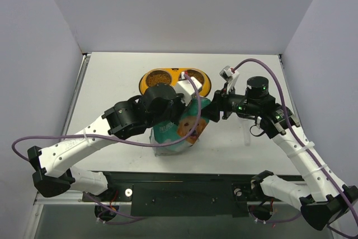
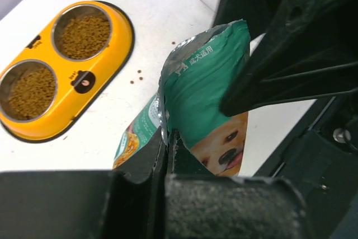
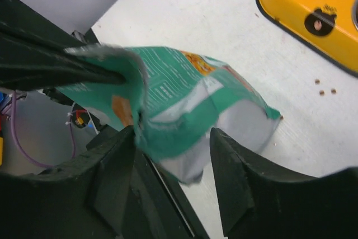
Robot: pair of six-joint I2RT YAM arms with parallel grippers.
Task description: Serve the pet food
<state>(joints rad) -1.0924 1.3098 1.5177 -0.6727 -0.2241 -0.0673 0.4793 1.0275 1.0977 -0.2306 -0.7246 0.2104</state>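
kibble (image 2: 84, 34): loose dry pellets, likely light and spill-prone, filling both feeder (image 2: 120, 43) bowls, strays beside it; best handled through the soft bag (image 2: 207, 88) near the feeder, left gripper (image 2: 168, 138) pinching its edge, right gripper (image 3: 173, 155) spread around it.

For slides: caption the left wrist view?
Left gripper pinches the edge of the teal bag; the yellow feeder holds kibble in both bowls, stray pellets beside it.

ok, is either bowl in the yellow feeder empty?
No: in the left wrist view both bowls of the feeder hold brown kibble.
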